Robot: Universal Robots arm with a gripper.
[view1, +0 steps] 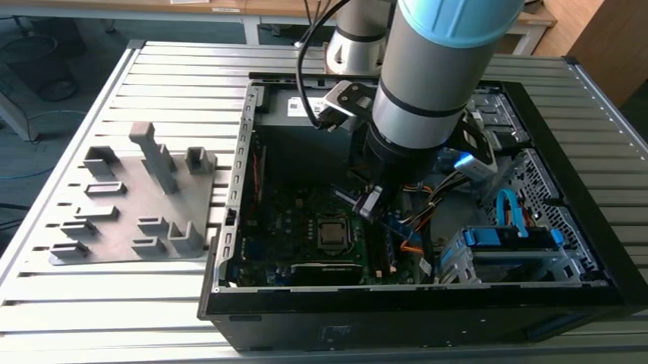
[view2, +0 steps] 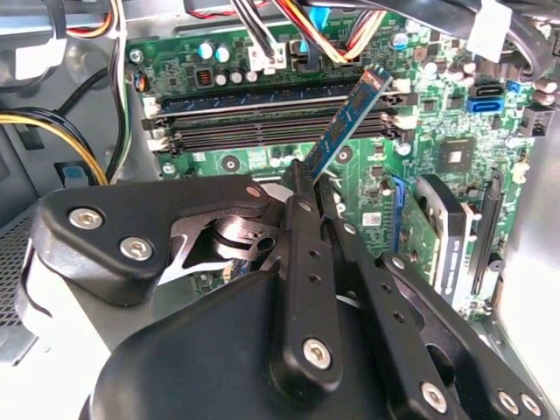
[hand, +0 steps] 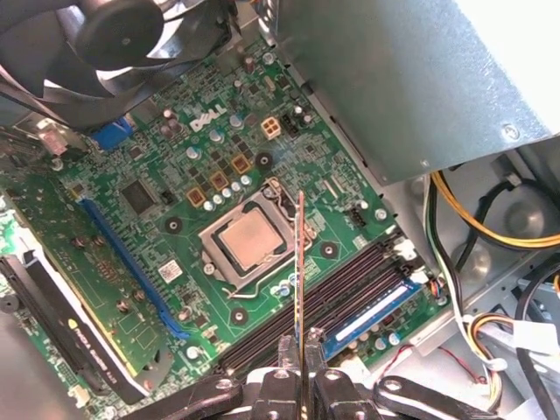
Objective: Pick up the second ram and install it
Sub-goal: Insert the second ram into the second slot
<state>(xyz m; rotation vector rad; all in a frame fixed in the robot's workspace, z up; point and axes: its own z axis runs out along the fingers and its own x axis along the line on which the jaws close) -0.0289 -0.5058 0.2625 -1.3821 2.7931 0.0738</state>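
**Q:** What is the exterior view showing, left to right?

**A:** The holder (view1: 142, 205) is lying at the left of the frame. The open case (view1: 243, 152) is taking the centre. Inside it the gripper (view1: 369, 203) is hanging just right of the CPU (view1: 331, 233).

**Q:** What is the gripper holding?

**A:** It is clamping tight on one end of the ram (view2: 346, 122). In the second wrist view the ram is slanting toward the upper right, crossing above the slots (view2: 262, 131) and sitting in none.

**Q:** What could be going wrong?

**A:** Judging from that slant, the ram could be meeting a slot askew, one corner catching a latch. Being gripped at one end, it could be pivoting under pressure. The wires (view2: 297, 22) at top centre are hanging near its free end and could be snagging it.

**Q:** What is each wrist view adding?

**A:** The second is giving the ram's face and lengthwise tilt. The first is presenting the ram (hand: 300, 262) edge-on, a thin line rising from the gripper (hand: 302, 346) at lower centre, so any sideways lean is becoming readable. Toward its lower right, a blue stick (hand: 372, 312) appears to be occupying one slot.
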